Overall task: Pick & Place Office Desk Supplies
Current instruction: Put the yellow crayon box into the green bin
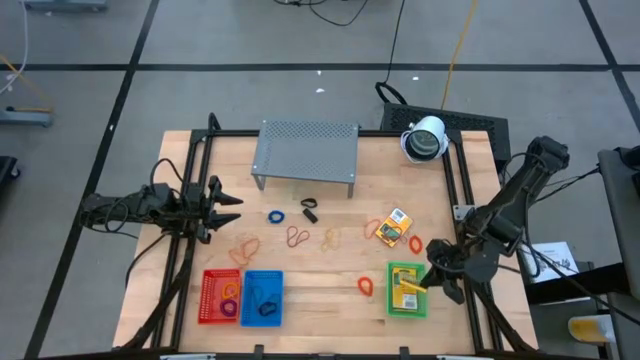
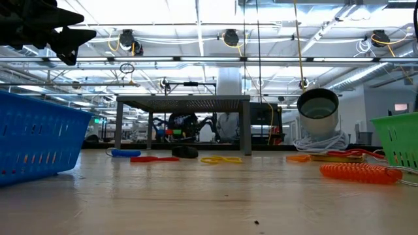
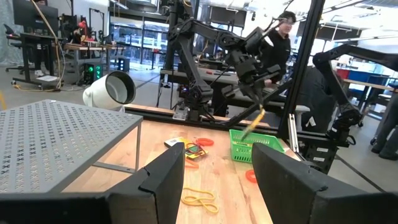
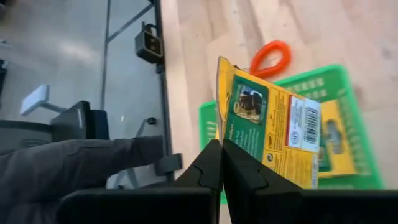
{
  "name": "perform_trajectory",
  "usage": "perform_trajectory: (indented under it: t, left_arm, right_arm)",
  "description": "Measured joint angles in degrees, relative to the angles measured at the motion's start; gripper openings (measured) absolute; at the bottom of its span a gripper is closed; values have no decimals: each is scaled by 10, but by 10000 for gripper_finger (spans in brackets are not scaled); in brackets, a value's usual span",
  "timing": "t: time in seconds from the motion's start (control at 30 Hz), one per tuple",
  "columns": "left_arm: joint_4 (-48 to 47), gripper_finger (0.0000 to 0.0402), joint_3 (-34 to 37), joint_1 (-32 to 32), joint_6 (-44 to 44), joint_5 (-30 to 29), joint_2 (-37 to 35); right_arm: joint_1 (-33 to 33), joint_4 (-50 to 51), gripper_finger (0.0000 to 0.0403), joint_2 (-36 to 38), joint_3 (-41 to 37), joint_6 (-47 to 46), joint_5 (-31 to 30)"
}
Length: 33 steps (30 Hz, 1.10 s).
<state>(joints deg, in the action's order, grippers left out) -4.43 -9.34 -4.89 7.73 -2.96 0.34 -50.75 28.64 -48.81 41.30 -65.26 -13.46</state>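
My right gripper [image 1: 432, 277] is shut on a yellow-orange packet [image 4: 273, 137] above the green basket [image 1: 393, 272] at the near right. A second packet [image 4: 339, 146] lies inside that basket. An orange loop [image 1: 366, 286] lies on the table just left of the basket. One more packet, rubber bands [image 1: 298, 237], a black clip [image 1: 309, 209] and a blue ring [image 1: 276, 216] lie at mid-table. My left gripper [image 1: 225, 200] waits open at the table's left side, pointing level toward the right. My right gripper pinches the packet's edge [image 4: 225, 127] between its two shut fingers, near one corner. The fingers slant downward from the table's right side. The packet is lifted clear and hangs tilted [image 3: 252, 127] over the green basket.
A grey perforated shelf [image 1: 305, 150] stands at the far middle, with a white cylinder [image 1: 425, 138] to its right. A red basket [image 1: 220, 297] and a blue basket [image 1: 262, 298] sit at the near left. People stand in the room beyond the table.
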Motion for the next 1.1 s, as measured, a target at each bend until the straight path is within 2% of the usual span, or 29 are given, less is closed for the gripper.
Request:
perform_trajectory:
  t: [0.17, 0.4, 1.1]
  left_arm:
    - [0, 198, 0, 0, 0, 0, 0]
    - [0, 198, 0, 0, 0, 0, 0]
    - [0, 198, 0, 0, 0, 0, 0]
  right_arm:
    - [20, 37, 0, 19, 0, 20, -2]
    - [24, 83, 0, 6, 0, 30, -2]
    - [19, 11, 0, -80, 1, 14, 18]
